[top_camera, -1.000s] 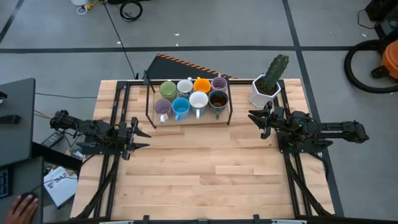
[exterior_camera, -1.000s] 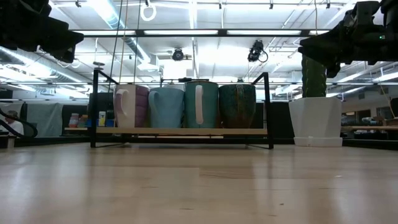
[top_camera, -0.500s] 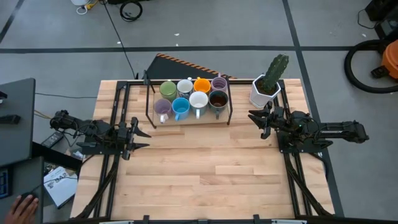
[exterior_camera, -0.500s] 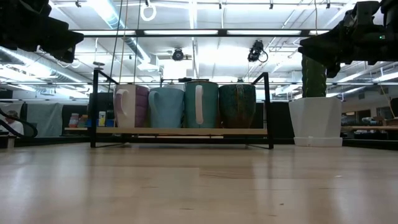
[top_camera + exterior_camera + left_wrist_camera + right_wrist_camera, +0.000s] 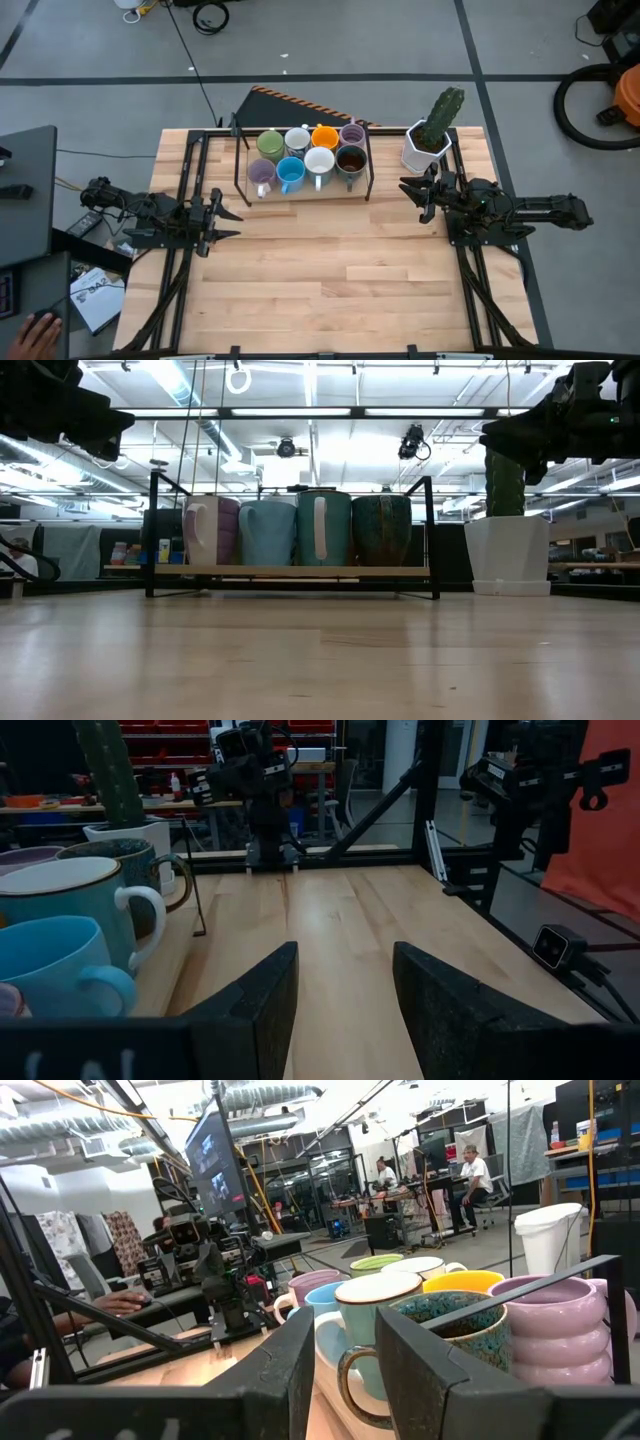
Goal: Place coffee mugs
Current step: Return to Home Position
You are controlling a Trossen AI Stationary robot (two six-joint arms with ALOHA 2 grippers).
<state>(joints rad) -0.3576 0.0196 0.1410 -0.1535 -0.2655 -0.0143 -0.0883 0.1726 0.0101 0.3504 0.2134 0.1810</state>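
Coffee mugs: eight coffee mugs (image 5: 319,162) stand upright in two rows of four, the front row's handles facing the near side of the table, packed shoulder to shoulder. None is between any fingers.
Position from the fingers: the group sits well apart from both pairs, ahead of each and off to one side. The front-row lavender mug (image 5: 261,172) is closest to the left fingers, the dark brown mug (image 5: 350,159) to the right ones.
Why so placed: tight rows fit all eight on one shelf. By my reading the placing is done.
Rack: a black wire-framed rack (image 5: 290,571) carries them on a wooden board, raised a little off the table (image 5: 330,280).
Left gripper: the left gripper (image 5: 222,215) hovers over the table's left side, fingers spread, only bare wood between them.
Right gripper: the right gripper (image 5: 412,195) hovers at the right side, fingers parted and holding nothing, tips aimed towards the rack's end.
Why so held: empty, drawn back and facing each other, both arms look parked, which suits a return to rest.
Cactus pot: the white cactus pot (image 5: 418,152) stands just beside the right fingers, not touching them. It is the likeliest thing to be clipped there.
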